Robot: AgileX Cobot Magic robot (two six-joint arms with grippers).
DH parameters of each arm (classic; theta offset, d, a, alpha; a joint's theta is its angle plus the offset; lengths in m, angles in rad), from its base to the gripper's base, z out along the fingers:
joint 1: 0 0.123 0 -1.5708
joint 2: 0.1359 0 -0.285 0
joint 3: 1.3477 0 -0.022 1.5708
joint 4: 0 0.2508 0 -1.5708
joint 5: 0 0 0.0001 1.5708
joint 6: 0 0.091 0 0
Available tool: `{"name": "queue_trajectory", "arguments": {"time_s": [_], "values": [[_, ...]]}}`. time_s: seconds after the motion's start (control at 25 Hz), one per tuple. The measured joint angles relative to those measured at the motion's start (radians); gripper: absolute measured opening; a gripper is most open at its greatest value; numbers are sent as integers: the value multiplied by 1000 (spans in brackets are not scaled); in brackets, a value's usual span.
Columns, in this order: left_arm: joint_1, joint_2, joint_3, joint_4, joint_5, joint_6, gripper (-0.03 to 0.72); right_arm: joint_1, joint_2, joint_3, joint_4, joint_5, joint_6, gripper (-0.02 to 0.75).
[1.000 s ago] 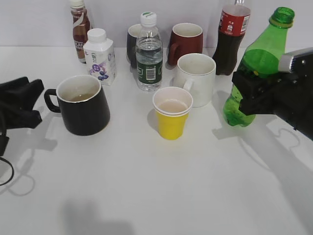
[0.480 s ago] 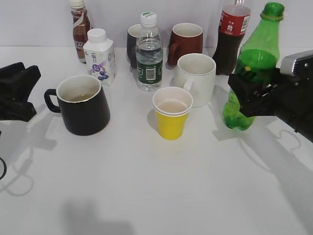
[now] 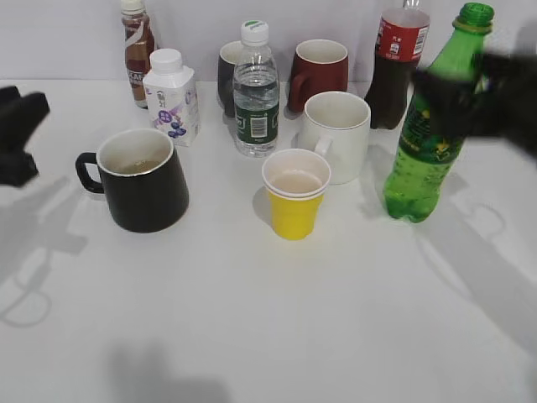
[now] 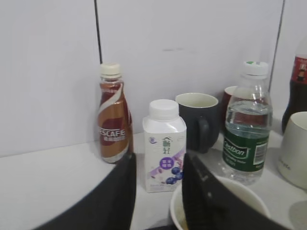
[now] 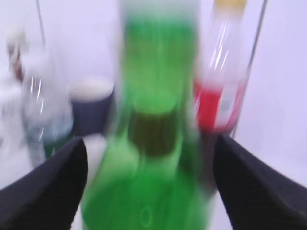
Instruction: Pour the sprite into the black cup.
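A: Where does the tall translucent green plastic soda bottle (image 3: pixel 428 126) stand?

B: Upright on the white bench (image 3: pixel 277 311), at the right, no cap on its neck. Just in front of the dark cola bottle with red label (image 3: pixel 398 63), to the right of the white ceramic mug (image 3: pixel 337 134).

A: And the right tool (image 3: pixel 491 96) relative to it?

B: Blurred dark mass at the level of the bottle's upper body, beside its shoulder and reaching out to the right. From the right wrist, two dark fingers (image 5: pixel 45 191) spread wide at either side of the frame, with the green bottle (image 5: pixel 153 143) centred between them and untouched. Released, then.

A: The wide matte black mug with white inside (image 3: pixel 138 178)?

B: Far left of the bench, handle pointing left, well apart from the green bottle. Between them, a yellow paper cup with white inside (image 3: pixel 295 197).

A: Left tool (image 3: pixel 18 134)?

B: At the left edge, raised, near the black mug's handle but apart from it. From the left wrist, two dark fingers (image 4: pixel 120 196) parted with nothing between them, above the white rim of a mug (image 4: pixel 225 201) below.

A: Along the back?

B: Brown coffee bottle (image 3: pixel 137 52), small white yoghurt carton with blueberries (image 3: pixel 172 96), narrow dark mug (image 3: pixel 228 75), clear water bottle with white cap (image 3: pixel 255 91), dark red mug (image 3: pixel 319 74).
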Motion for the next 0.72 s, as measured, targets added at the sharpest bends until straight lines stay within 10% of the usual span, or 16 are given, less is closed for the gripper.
{"name": "queue_trajectory", "arguments": {"time_s": [0.72], "values": [[0,-836,-430,-42,1661,0,398,2,-952,-232,7,1342,78,598]]}}
